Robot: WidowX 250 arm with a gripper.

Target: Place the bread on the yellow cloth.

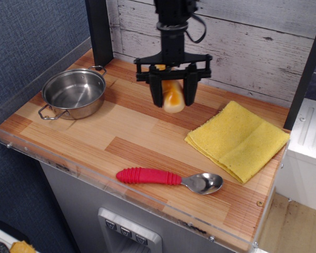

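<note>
My gripper (173, 97) is shut on the bread (173, 99), a small cream loaf with a glossy orange-brown top. It hangs between the black fingers, lifted clear above the wooden table near the back wall. The yellow cloth (238, 139) lies folded flat on the right side of the table. The bread is to the left of the cloth and higher up, with a gap between them.
A steel pot (72, 94) stands at the back left. A red-handled spoon (168, 178) lies near the front edge. A clear plastic rim (121, 182) runs along the table's front. A black post (99, 31) stands at the back left.
</note>
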